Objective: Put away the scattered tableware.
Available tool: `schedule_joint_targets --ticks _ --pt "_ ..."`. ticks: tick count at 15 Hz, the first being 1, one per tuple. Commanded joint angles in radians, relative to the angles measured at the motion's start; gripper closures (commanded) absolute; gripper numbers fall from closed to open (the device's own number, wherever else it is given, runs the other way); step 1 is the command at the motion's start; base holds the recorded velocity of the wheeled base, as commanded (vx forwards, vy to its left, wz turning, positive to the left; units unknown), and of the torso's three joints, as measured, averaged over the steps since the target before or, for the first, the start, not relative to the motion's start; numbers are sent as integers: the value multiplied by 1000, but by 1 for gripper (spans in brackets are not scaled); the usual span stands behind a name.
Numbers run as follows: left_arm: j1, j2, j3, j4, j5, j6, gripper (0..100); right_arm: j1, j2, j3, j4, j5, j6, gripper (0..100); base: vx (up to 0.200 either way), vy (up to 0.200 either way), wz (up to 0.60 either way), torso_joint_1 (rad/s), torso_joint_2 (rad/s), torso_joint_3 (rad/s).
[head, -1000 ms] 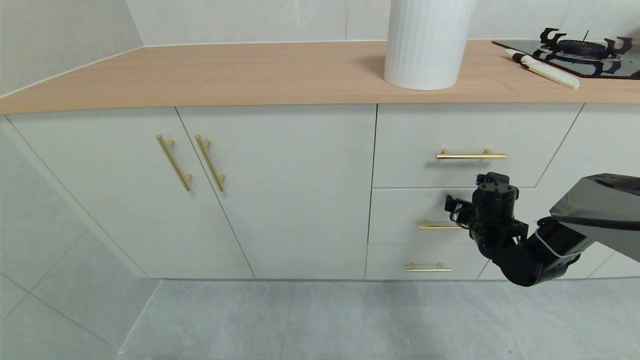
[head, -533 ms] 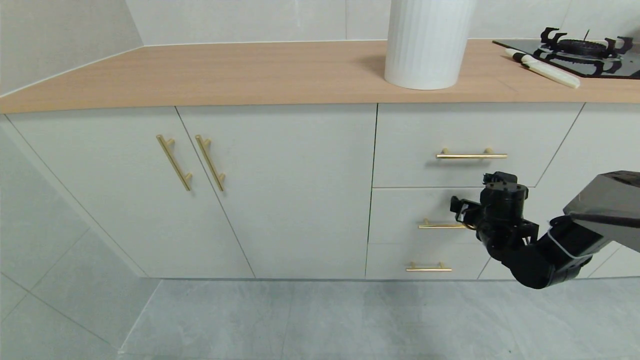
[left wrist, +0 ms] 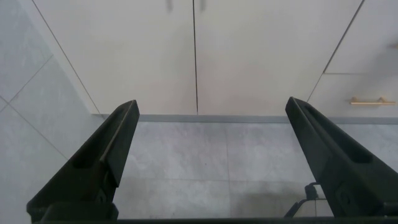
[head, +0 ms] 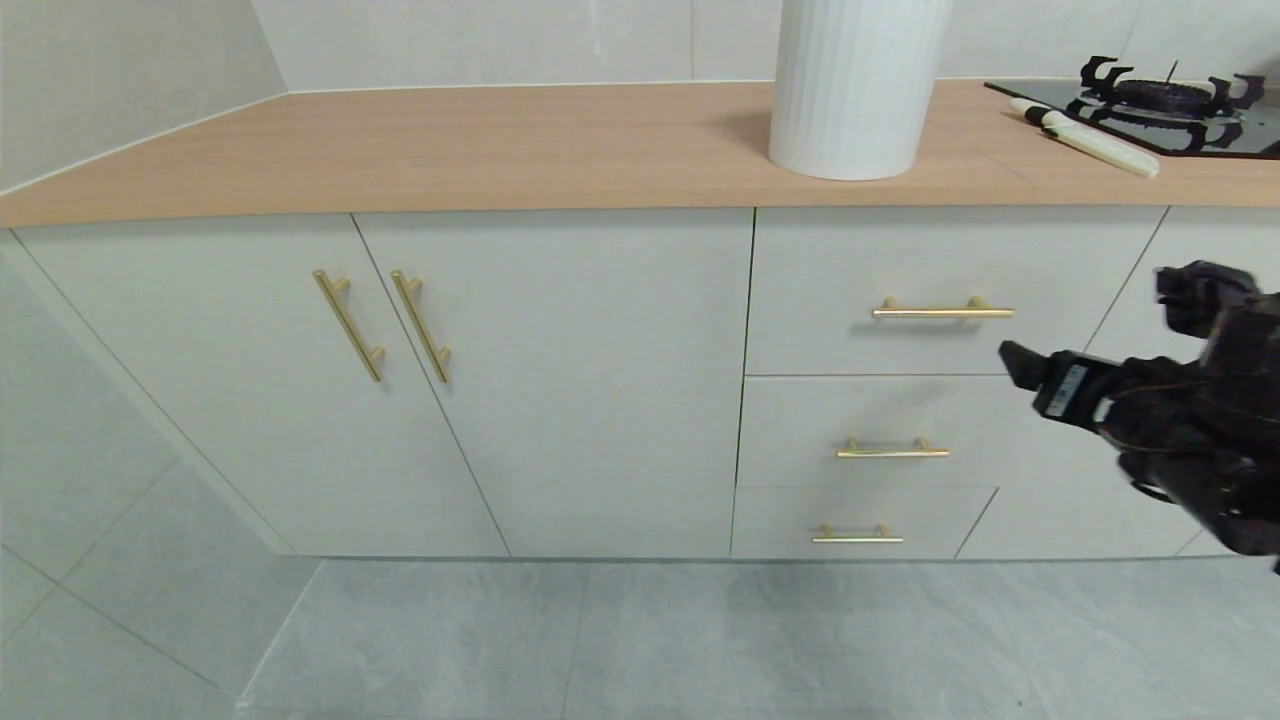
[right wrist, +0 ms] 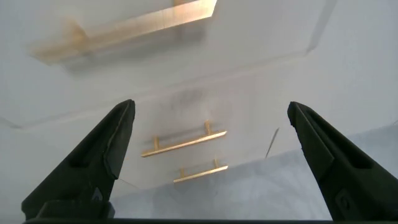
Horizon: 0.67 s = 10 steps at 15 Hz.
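Knife (head: 1085,140) lies on the countertop (head: 500,150) at upper right, beside the stove (head: 1160,100). My right gripper (head: 1085,318), jaws spread wide and empty, hangs at the right edge near the top drawer handle (head: 943,311). My left gripper (left wrist: 211,115) gapes empty above floor tiles.

The head camera looks forward and down from well back at the pale cabinet front (head: 560,380), with the light wooden surface (head: 450,150) above it and the grey tiled floor (head: 650,640) below. The left wrist camera looks down through the wide-spread left hand (left wrist: 209,104) at that floor and the foot of the two cupboard doors (left wrist: 249,56). The right wrist camera faces the drawers from close by through the wide-spread right hand (right wrist: 209,104), sharing the three brass bar drawer handles (head: 893,451) with the head view.
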State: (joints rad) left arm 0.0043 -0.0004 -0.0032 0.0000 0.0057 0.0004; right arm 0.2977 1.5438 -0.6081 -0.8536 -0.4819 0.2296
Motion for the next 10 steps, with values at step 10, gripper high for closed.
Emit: schedule_joint_targets --ticks 10 --pt "0 0 0 0 0 0 0 -238 -1459 94 958 -24 -305 0 0 0 0 0 0 0"
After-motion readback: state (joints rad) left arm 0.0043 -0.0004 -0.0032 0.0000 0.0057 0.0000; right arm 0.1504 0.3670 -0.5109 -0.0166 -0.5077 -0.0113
